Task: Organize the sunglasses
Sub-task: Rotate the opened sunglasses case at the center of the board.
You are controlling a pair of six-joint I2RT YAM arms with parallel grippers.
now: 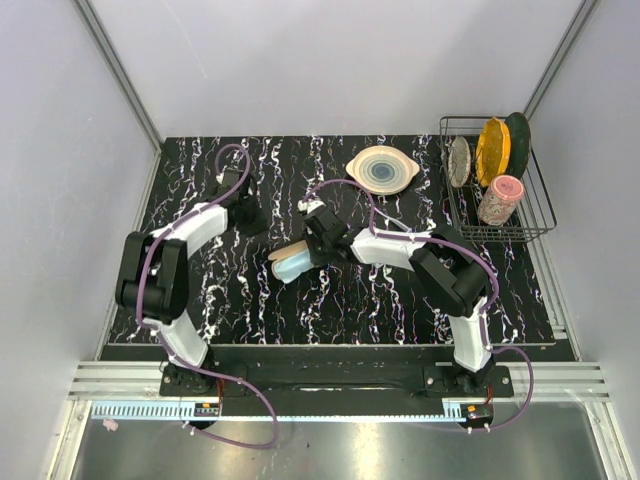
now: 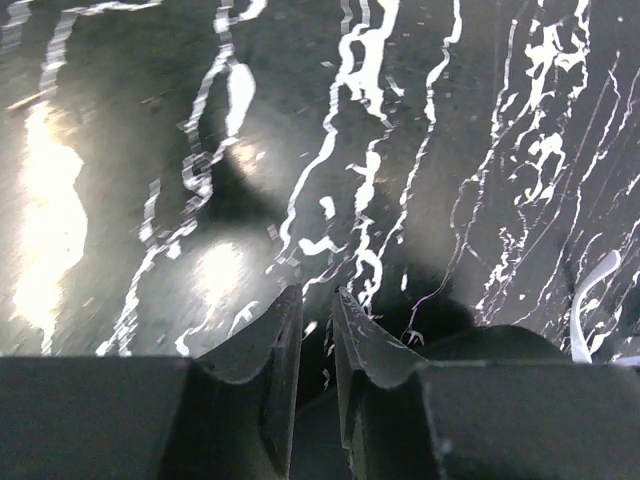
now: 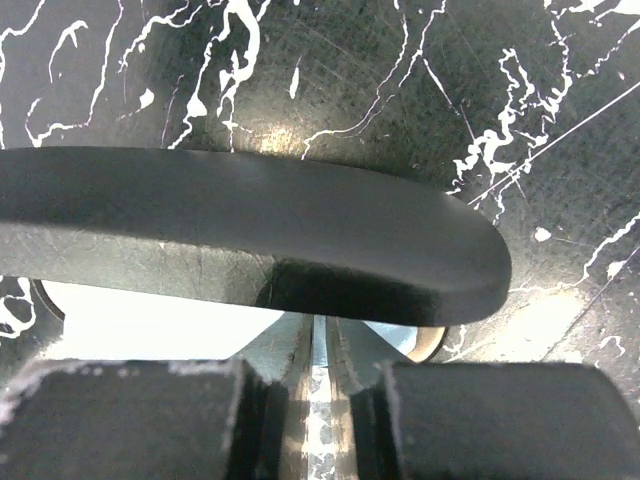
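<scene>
The black case [image 1: 281,253] lies mid-table with its tan lining showing and the light blue cloth [image 1: 293,268] in it. In the right wrist view the case's black lid [image 3: 250,220] arches across the frame above the cloth [image 3: 140,320]. My right gripper [image 1: 318,240] [image 3: 316,325] is at the case's right end. Its jaws are together, with the tips under the lid's edge at the cloth; I cannot tell whether they pinch anything. The sunglasses are partly in view behind my right arm. My left gripper [image 1: 250,215] [image 2: 317,292] is empty, jaws almost together, low over bare table left of the case.
A round cream plate [image 1: 382,168] sits at the back centre. A wire dish rack [image 1: 540,215] at the back right holds upright plates and a pink cup [image 1: 500,200]. Grey walls enclose the table on the left, the back and the right.
</scene>
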